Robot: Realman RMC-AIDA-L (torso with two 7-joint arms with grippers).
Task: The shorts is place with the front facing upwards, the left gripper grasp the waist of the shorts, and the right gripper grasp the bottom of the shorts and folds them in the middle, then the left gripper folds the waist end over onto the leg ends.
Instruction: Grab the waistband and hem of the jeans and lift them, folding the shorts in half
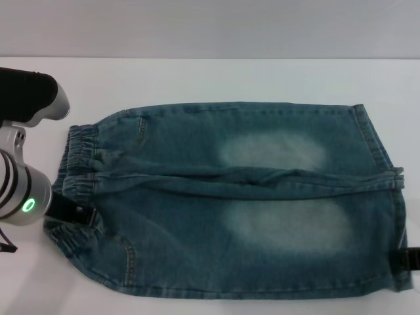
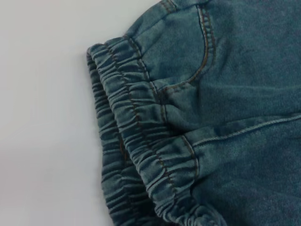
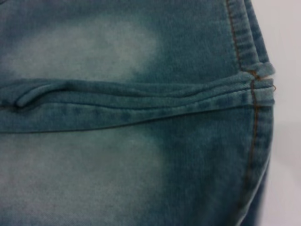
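The blue-green denim shorts [image 1: 230, 203] lie flat on the white table, front up, with a pale faded patch on each thigh. The puckered elastic waist [image 1: 82, 164] points left, and the bottom of the shorts [image 1: 379, 157], the straight leg hems, points right. My left gripper [image 1: 71, 213], on its white and silver arm with the green light, is at the near part of the waistband. My right gripper [image 1: 408, 258] shows as a small black claw at the near corner of the hem. The left wrist view shows the gathered waistband [image 2: 136, 141] close up. The right wrist view shows the stitched hem [image 3: 254, 94].
A bare white table [image 1: 216, 79] lies beyond the shorts and to the left of the waist. The shorts reach nearly to the right and near edges of the head view. A raised fold of cloth [image 1: 275, 180] runs between the two legs.
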